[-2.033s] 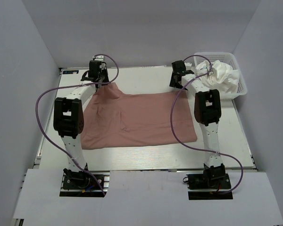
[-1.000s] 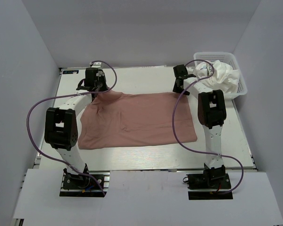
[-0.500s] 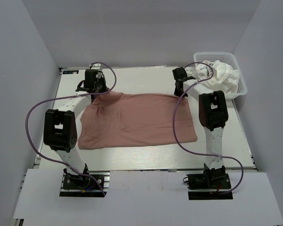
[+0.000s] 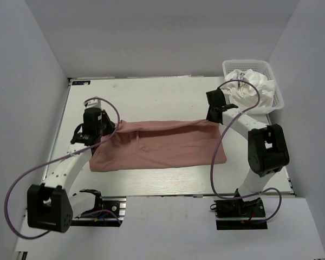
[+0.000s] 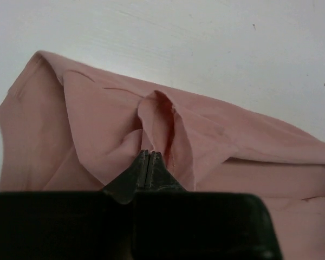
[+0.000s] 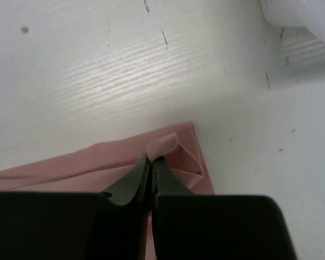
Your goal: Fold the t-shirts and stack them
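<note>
The dusty pink t-shirt [image 4: 162, 147] lies across the middle of the table, and its far edge is lifted and drawn toward the near side as a fold. My left gripper [image 4: 105, 133] is shut on the far left corner, where a pinched ridge of pink cloth [image 5: 157, 116] rises between the closed tips [image 5: 149, 155]. My right gripper [image 4: 213, 117] is shut on the far right corner, with a small loop of pink cloth [image 6: 165, 145] caught at its tips [image 6: 151, 160]. White t-shirts [image 4: 255, 86] lie crumpled in the basket.
The white mesh basket [image 4: 280, 102] stands at the far right corner of the table, close behind my right arm. Bare white tabletop [image 4: 151, 95] stretches beyond the shirt. Purple cables loop from both arms, and grey walls close in the sides.
The right gripper has shut on the shirt's far right corner. Both grippers have then pulled the far edge toward the near side, so the shirt looks narrower. Both arms have swung outward.
</note>
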{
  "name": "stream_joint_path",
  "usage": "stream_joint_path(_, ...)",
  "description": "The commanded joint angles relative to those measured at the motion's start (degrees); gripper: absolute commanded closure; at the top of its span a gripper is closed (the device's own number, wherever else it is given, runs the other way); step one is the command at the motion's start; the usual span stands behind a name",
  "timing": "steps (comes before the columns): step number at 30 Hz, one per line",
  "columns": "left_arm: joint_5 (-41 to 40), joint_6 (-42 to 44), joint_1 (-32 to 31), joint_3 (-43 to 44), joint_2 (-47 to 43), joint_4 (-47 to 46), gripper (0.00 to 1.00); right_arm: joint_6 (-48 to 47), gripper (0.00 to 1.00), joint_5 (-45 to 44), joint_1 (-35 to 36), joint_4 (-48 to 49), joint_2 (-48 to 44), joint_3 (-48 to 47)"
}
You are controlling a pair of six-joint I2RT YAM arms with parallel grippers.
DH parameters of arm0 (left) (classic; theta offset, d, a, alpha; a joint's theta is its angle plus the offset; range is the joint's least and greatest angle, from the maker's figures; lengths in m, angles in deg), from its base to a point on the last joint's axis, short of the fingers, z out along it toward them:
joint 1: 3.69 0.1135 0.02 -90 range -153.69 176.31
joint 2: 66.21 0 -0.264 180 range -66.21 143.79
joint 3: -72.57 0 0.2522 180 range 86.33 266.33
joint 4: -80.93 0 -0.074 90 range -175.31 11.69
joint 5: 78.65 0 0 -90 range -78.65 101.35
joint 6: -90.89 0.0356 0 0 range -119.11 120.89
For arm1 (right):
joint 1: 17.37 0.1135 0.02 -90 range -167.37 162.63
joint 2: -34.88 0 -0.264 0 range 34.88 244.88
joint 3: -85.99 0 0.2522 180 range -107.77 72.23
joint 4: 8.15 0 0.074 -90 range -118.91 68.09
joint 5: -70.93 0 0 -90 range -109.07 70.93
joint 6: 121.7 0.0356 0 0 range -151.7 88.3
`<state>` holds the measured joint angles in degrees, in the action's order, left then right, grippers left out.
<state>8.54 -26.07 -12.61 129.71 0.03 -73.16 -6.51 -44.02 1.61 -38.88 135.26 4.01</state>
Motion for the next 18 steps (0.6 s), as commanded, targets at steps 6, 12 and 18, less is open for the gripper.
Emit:
stream_joint_path(6, -7.4, -11.6, -0.1, -9.3, -14.2, 10.7, 1.0, 1.3, 1.0, -1.9, -0.1, 4.4, -10.2, 9.6)
stream_joint_path(12, -7.4, -15.8, -0.1, -11.2, -17.6, 21.4, 0.73, 3.2, 0.8, -3.2, -0.1, 2.6, -12.9, 15.2)
stream_joint_path(18, -3.9, -19.2, -0.1, -6.0, -18.9, 28.4, 0.0, 5.4, 0.1, -5.1, -0.1, -1.2, -20.7, 17.5)
